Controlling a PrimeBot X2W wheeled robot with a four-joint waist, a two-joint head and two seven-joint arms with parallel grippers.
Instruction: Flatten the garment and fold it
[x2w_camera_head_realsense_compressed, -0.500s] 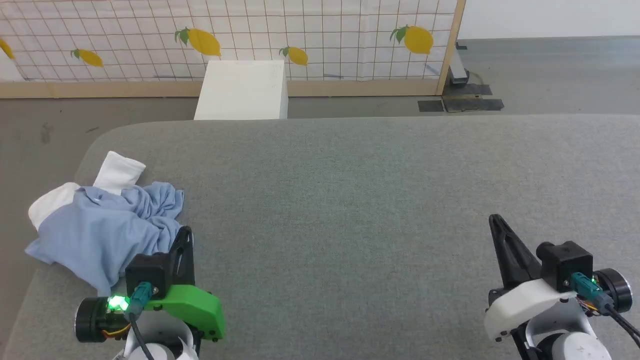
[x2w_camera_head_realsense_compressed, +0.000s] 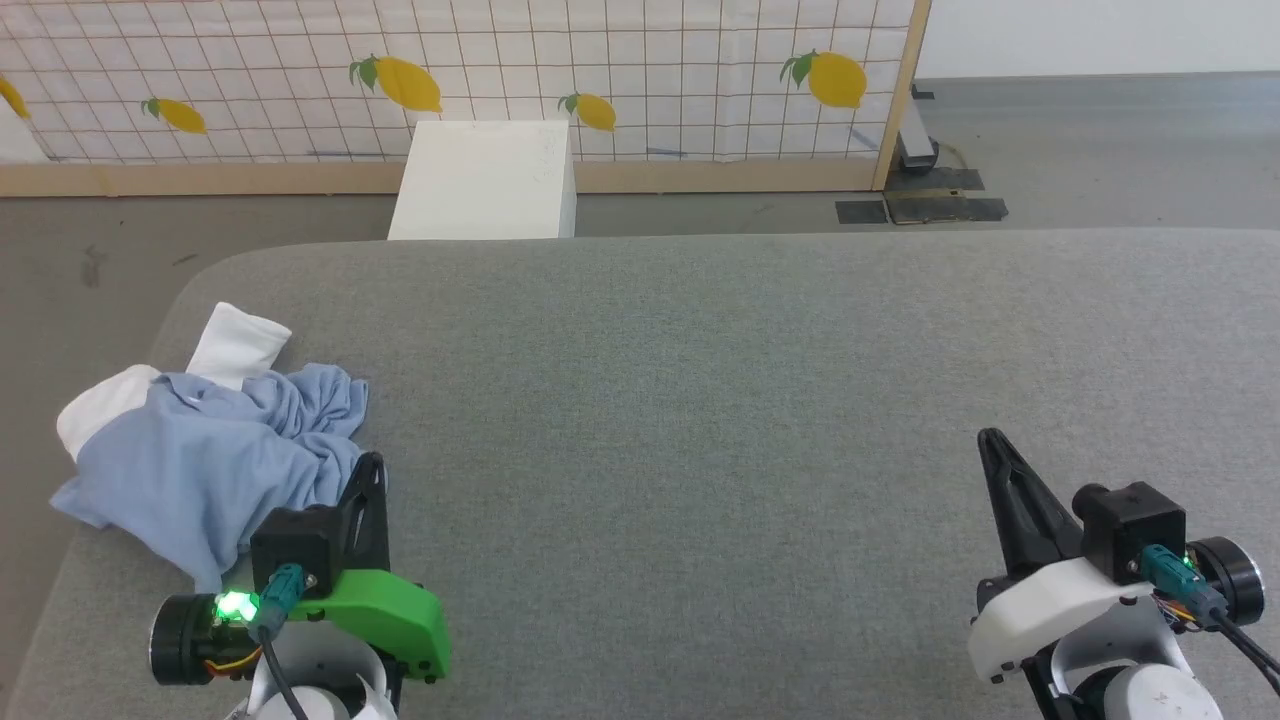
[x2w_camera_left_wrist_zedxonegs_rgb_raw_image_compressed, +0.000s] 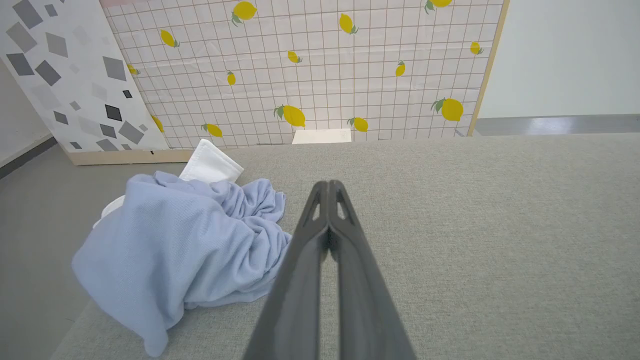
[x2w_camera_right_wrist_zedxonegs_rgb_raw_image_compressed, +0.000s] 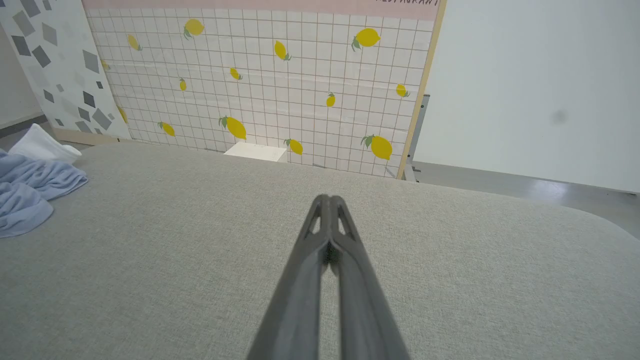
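Nothing has shifted since the earlier frame: both arms and the cloth lie as they did. The garment (x2w_camera_head_realsense_compressed: 200, 450) sits crumpled at the near left corner of the grey padded table (x2w_camera_head_realsense_compressed: 700, 400), one white sleeve pointing far-left. The left gripper (x2w_camera_head_realsense_compressed: 372, 462) hovers just right of the heap, fingers pressed together and pointing away from the robot. The right gripper (x2w_camera_head_realsense_compressed: 990, 437), also closed, is raised well above the table at the near right, well apart from the garment.
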